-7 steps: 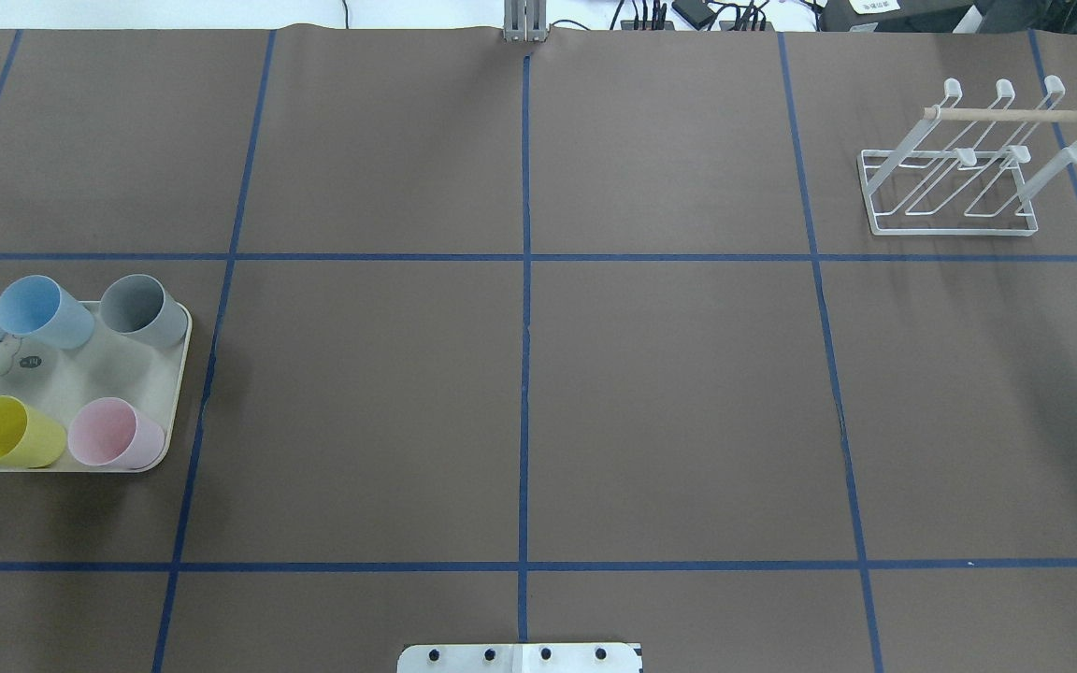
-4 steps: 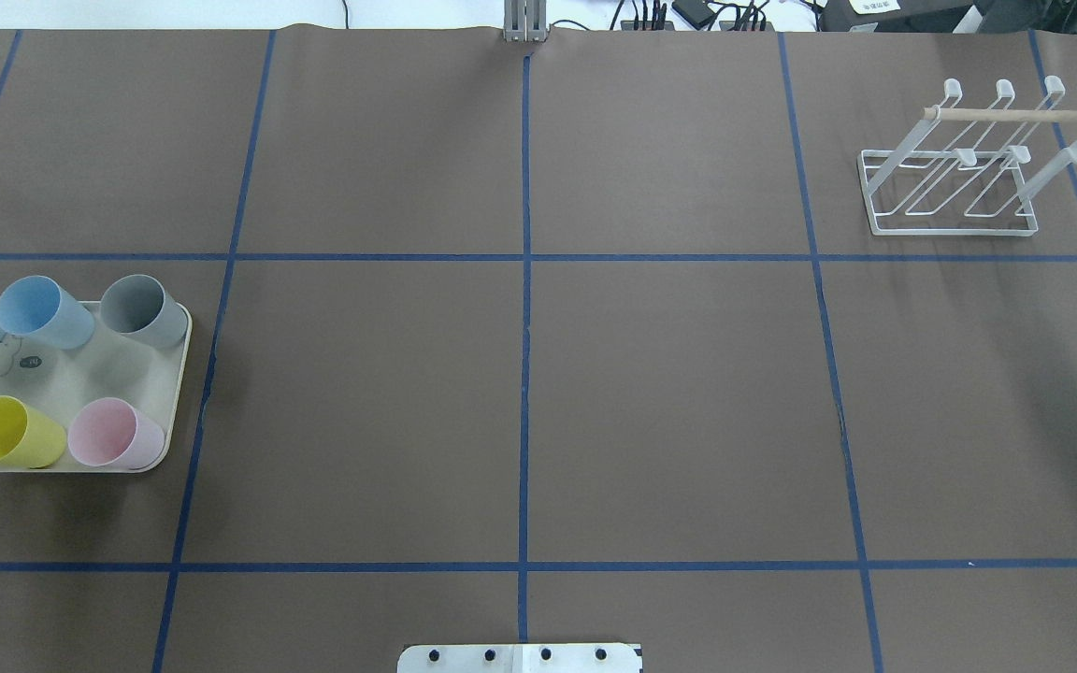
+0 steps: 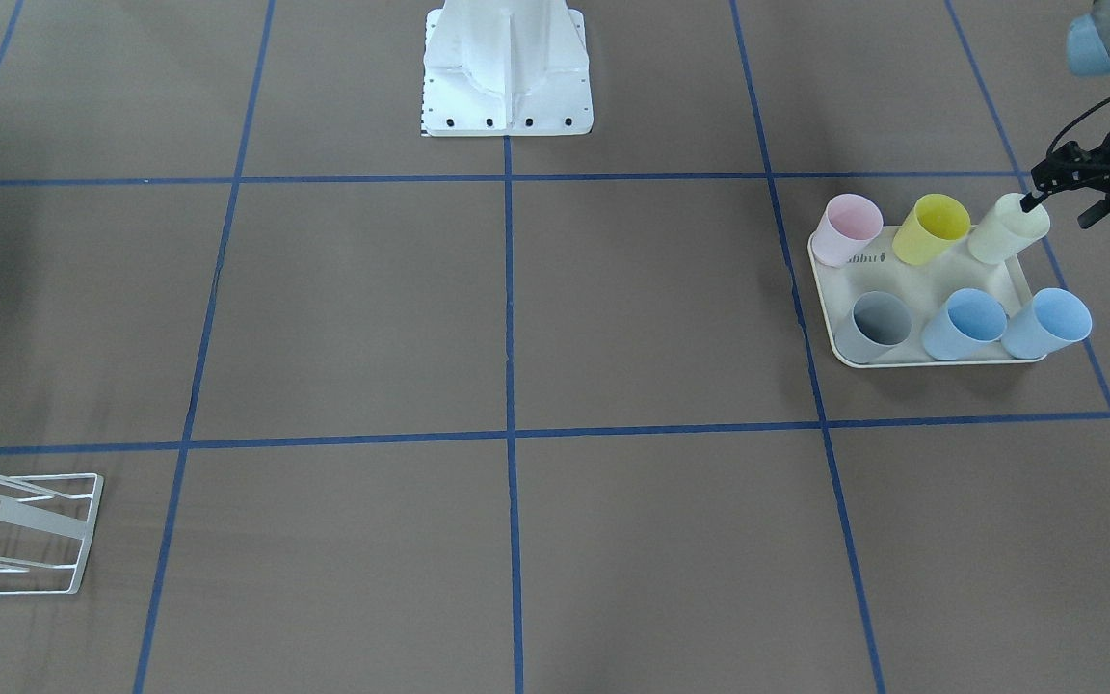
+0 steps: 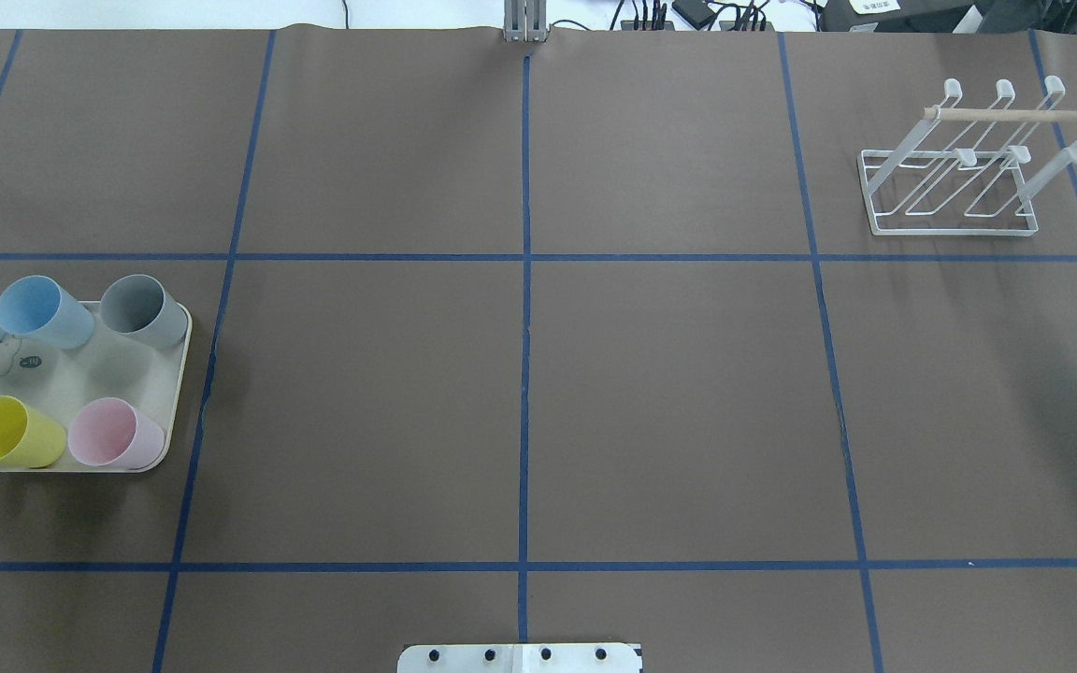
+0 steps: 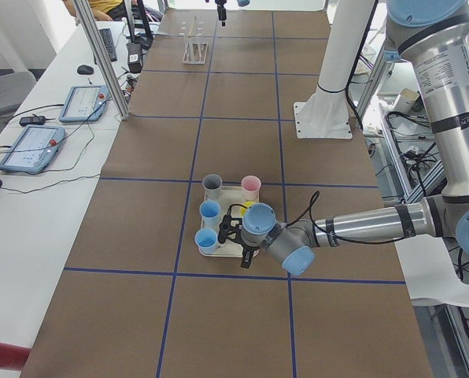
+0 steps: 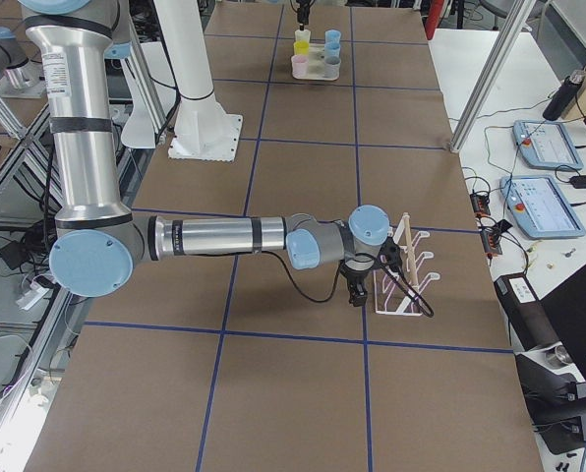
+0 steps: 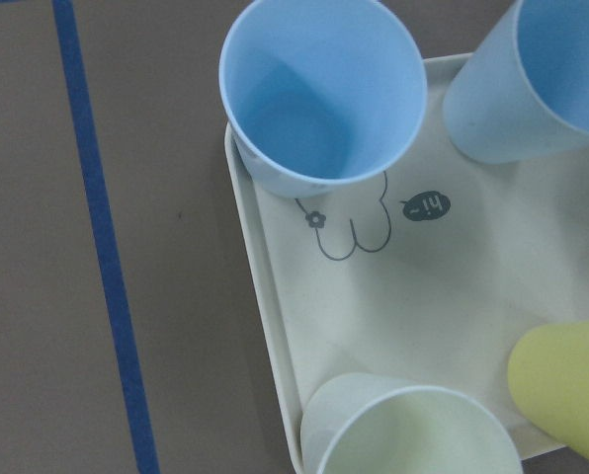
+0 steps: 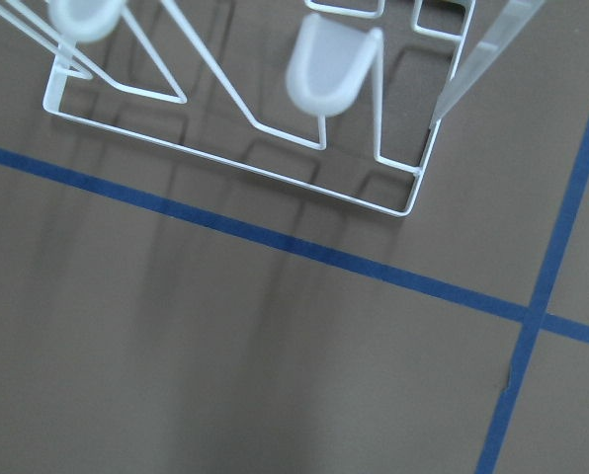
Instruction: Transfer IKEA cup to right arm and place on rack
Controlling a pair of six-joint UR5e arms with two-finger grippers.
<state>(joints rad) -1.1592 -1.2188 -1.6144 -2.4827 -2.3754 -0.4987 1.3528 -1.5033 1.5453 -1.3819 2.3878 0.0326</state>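
Reads bright and even in every view, lit diffusely from overhead. Leaves only soft, smudged shadows on the brown table (image 4: 669, 393): faint streaks running from the rack (image 4: 966, 157) toward the near side, a dim patch just right of the tray (image 4: 99, 374). Repeats the rack's wires in the right wrist view as several pale parallel shadows, with the white prong caps (image 8: 329, 59) slightly out of focus. Blurs the pale green cup (image 7: 408, 430) a little in the left wrist view. Blows out the white strip (image 4: 127, 11) beyond the table's far edge.
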